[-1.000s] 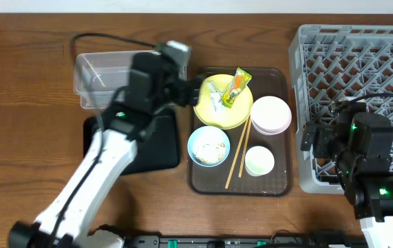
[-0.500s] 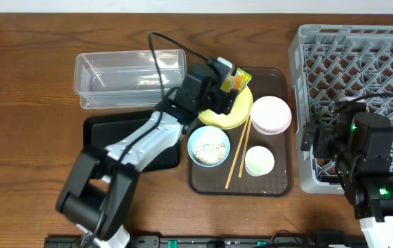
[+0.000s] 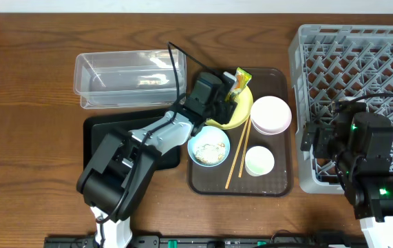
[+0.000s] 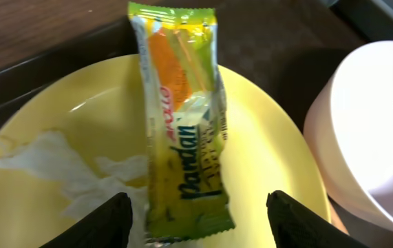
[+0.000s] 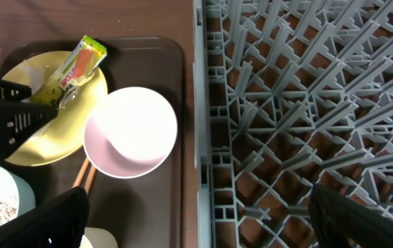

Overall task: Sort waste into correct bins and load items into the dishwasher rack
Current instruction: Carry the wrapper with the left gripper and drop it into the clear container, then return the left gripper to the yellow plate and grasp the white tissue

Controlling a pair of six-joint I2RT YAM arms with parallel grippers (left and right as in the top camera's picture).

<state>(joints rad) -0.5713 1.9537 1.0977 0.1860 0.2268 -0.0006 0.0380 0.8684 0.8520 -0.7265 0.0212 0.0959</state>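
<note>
Clear rectangular plastic tub point(image 3: 131, 76): upper left of the overhead frame; appears to hold nothing.
Shallow black rectangular tray point(image 3: 103, 138): just below the tub, partly hidden under the left arm.
Left gripper point(image 4: 203, 222): jaws partly open, closing, and holding nothing, one finger either side of the wrapper's lower end, low over the plate.
Green-and-orange snack wrapper point(image 4: 182, 117): lies lengthwise on the round yellow plate point(image 4: 265, 158), upper centre of the overhead frame, with its far end reaching past the rim.
Crumpled white paper point(image 4: 72, 172): on the plate, touching the wrapper's left edge.
Light blue bowl point(image 3: 208, 146): centre, just below the plate, with white rice-like scraps inside.
Thin wooden chopsticks point(image 3: 237, 155): slanted between the blue bowl and the small white cup point(image 3: 259, 160).
Pinkish-white bowl point(image 4: 375, 138): just beside the plate, on its right.
Right gripper point(image 5: 203, 227): jaws wide, nothing held, hanging over the rack's left edge.
Large grey lattice rack point(image 3: 361, 62): fills the right side of the frame.
Risk, mixed grab: closing here could pinch the paper along with the wrapper.
Risk, slip: the film looks slick, so a grip on the very end may slide off.
Risk, plate: fingertips pressing down could tilt or push the plate into the pink bowl or chopsticks.
</note>
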